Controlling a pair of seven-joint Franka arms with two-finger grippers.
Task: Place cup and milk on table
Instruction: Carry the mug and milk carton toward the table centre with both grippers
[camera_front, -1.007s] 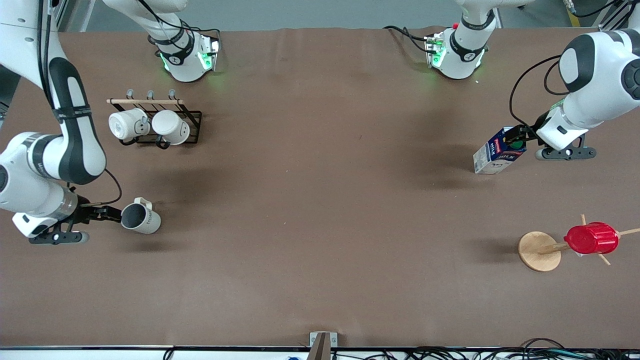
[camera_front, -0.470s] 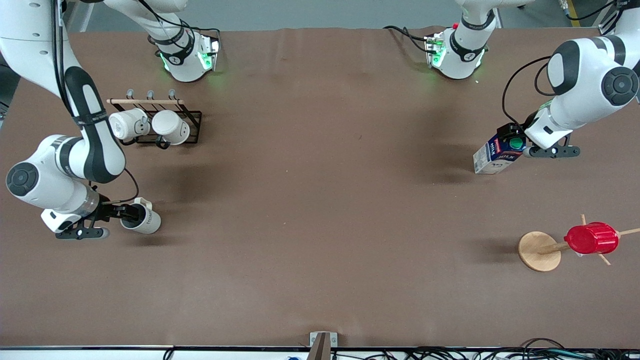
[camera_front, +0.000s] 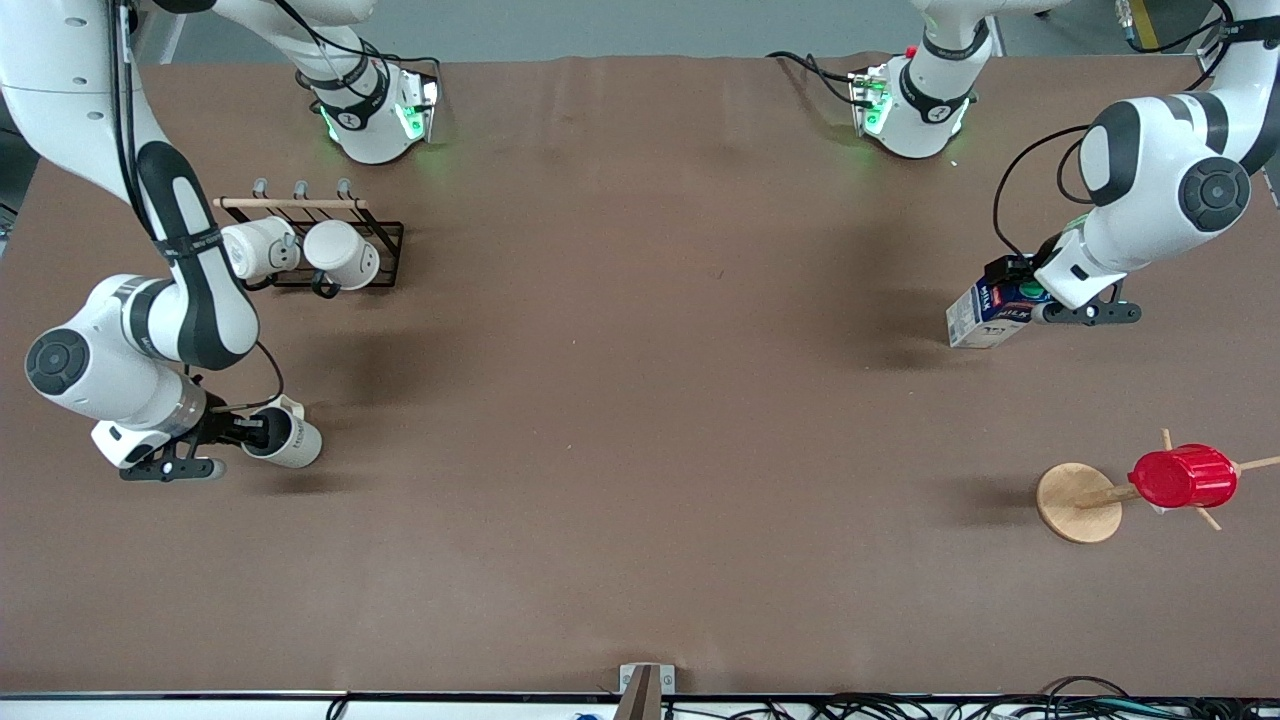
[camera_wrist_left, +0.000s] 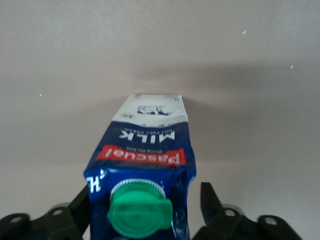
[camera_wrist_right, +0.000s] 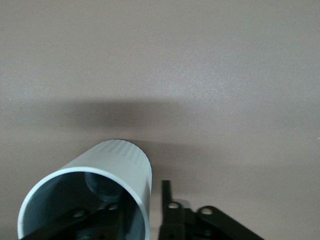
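Note:
The milk (camera_front: 985, 320), a blue-and-white carton with a green cap, stands on the brown table (camera_front: 640, 400) toward the left arm's end. My left gripper (camera_front: 1018, 290) is open around its top. In the left wrist view the milk (camera_wrist_left: 145, 150) sits between the fingers (camera_wrist_left: 207, 197), one of them a little apart from it. The cream cup (camera_front: 295, 445) with a grey inside rests on the table toward the right arm's end. My right gripper (camera_front: 255, 432) is at its rim. In the right wrist view one finger is inside the cup (camera_wrist_right: 117, 165) and the other finger (camera_wrist_right: 167, 200) stands just outside the wall.
A black wire rack (camera_front: 385, 255) with two white mugs (camera_front: 300, 250) stands farther from the camera than the cup. A red ribbed cup (camera_front: 1185, 477) hangs on a wooden peg stand (camera_front: 1075, 502), nearer to the camera than the milk.
Both arms swung down over their objects. The milk stayed standing on the table. The cup stayed where it was.

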